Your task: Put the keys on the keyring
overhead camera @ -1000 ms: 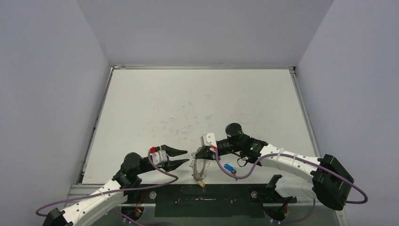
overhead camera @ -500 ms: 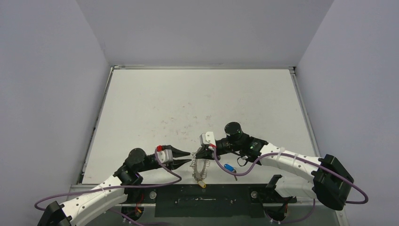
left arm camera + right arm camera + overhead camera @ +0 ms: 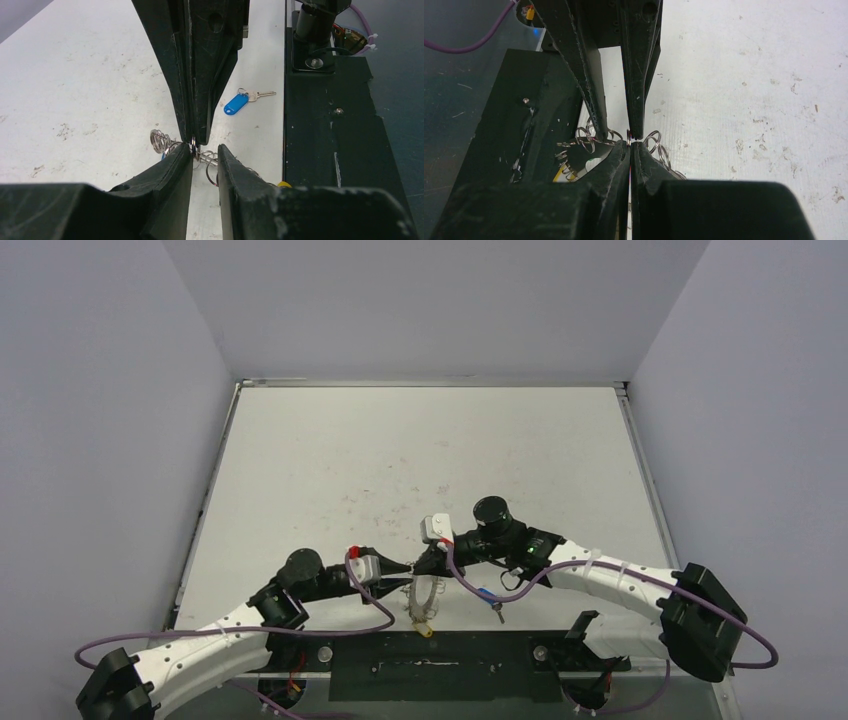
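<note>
The keyring (image 3: pixel 426 596), a silver ring edged with wire loops, stands tilted near the table's front edge. My right gripper (image 3: pixel 424 563) is shut on its upper rim; in the right wrist view my pads (image 3: pixel 624 152) pinch the thin ring with loops (image 3: pixel 655 141) on either side. My left gripper (image 3: pixel 404 570) is open, its jaws narrowly apart and straddling the same spot of the ring (image 3: pixel 160 140), tip to tip with the right fingers (image 3: pixel 200 100). One blue-tagged key (image 3: pixel 487 594) lies loose on the table, also in the left wrist view (image 3: pixel 236 104). A yellow tag (image 3: pixel 426 626) hangs at the ring's lower end.
A black strip (image 3: pixel 440 655) with mounting hardware runs along the near table edge just in front of the ring, also in the left wrist view (image 3: pixel 340 150). The white tabletop (image 3: pixel 420 460) stretches away beyond both grippers. Purple cables loop beside each arm.
My left gripper has moved right up to the keyring and its jaws have narrowed around it. My right gripper has shifted slightly left, still holding the ring.
</note>
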Motion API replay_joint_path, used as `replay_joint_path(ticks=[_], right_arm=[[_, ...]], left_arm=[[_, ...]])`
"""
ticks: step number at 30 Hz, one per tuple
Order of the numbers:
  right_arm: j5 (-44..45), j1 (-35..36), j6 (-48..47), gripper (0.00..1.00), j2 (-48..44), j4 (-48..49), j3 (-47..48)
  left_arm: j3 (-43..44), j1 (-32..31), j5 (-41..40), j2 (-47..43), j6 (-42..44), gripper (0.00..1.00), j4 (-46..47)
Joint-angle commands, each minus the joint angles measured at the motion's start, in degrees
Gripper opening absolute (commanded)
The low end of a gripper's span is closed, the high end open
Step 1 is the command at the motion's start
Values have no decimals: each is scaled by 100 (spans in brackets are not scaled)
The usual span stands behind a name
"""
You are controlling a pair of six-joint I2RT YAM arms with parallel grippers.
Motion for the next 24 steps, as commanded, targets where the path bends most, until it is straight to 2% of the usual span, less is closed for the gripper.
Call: replay_joint_path(ticks=[1, 4, 7, 11, 12, 15, 19, 22, 24], right_arm=[[-57, 75, 72, 0, 41, 254, 323], [-57, 90, 59, 0, 51, 228, 347], [-40, 94, 30, 0, 43, 202, 363], [23, 99, 15, 0, 26, 199, 379], [48, 99, 18, 2, 20, 200, 386], [159, 90, 34, 23, -29, 299, 364], [220, 90, 86, 31, -211, 674, 143], [382, 80, 24, 41, -331, 727, 10], [480, 69, -31, 44, -420, 849, -133]], left_arm=[[284, -114, -245, 91, 140, 22, 72], [280, -136, -354, 99, 151, 14, 98], [299, -144, -370, 95, 206, 0, 24], [301, -137, -423, 61, 188, 0, -92], [286, -140, -477, 39, 148, 0, -93], [218, -138, -625, -22, 7, 0, -40], [79, -138, -807, -146, -178, 0, 171], [12, -143, -861, -243, -228, 0, 248], [-69, -137, -878, -326, -260, 0, 338]])
